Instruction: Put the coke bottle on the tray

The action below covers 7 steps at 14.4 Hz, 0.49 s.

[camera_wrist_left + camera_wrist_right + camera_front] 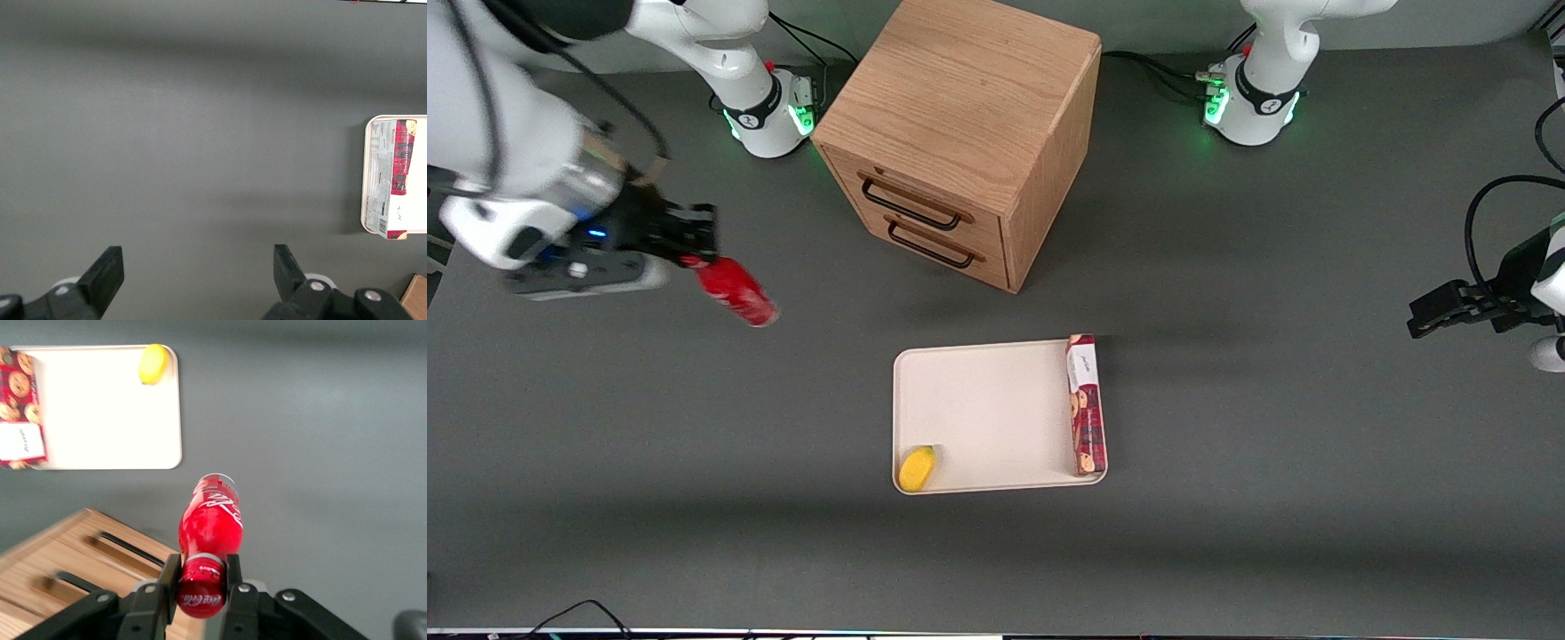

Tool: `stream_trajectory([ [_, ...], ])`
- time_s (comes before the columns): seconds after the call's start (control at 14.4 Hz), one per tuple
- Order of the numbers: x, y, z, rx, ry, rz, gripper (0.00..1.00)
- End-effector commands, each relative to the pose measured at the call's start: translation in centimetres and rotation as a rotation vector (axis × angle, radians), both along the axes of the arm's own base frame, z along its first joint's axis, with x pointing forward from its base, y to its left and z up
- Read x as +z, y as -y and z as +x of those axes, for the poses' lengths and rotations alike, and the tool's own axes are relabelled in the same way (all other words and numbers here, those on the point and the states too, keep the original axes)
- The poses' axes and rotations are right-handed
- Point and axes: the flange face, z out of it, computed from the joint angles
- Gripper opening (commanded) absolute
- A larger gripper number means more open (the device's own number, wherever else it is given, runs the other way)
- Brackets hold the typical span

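Note:
My gripper [694, 244] is shut on the neck of the red coke bottle [736, 292] and holds it tilted above the table, toward the working arm's end and farther from the front camera than the tray. In the right wrist view the two fingers [168, 577] clamp the coke bottle [210, 523] just under its red cap. The cream-white tray [978, 409] lies flat near the table's middle, in front of the drawer cabinet; it also shows in the right wrist view [107, 413].
A long red biscuit box [1086, 404] lies along one edge of the tray and a yellow lemon [917, 468] sits in its near corner. A wooden drawer cabinet [960, 133] with two dark handles stands farther from the front camera than the tray.

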Motion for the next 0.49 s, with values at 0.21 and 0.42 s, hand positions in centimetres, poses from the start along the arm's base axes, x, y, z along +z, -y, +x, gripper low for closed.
stream_trajectory([
  [0.21, -10.8, -9.0, 2.2, -0.101, -0.005, -0.024, 0.04],
  [0.42, -17.5, -11.2, 2.8, -0.129, -0.014, 0.001, 0.05],
])
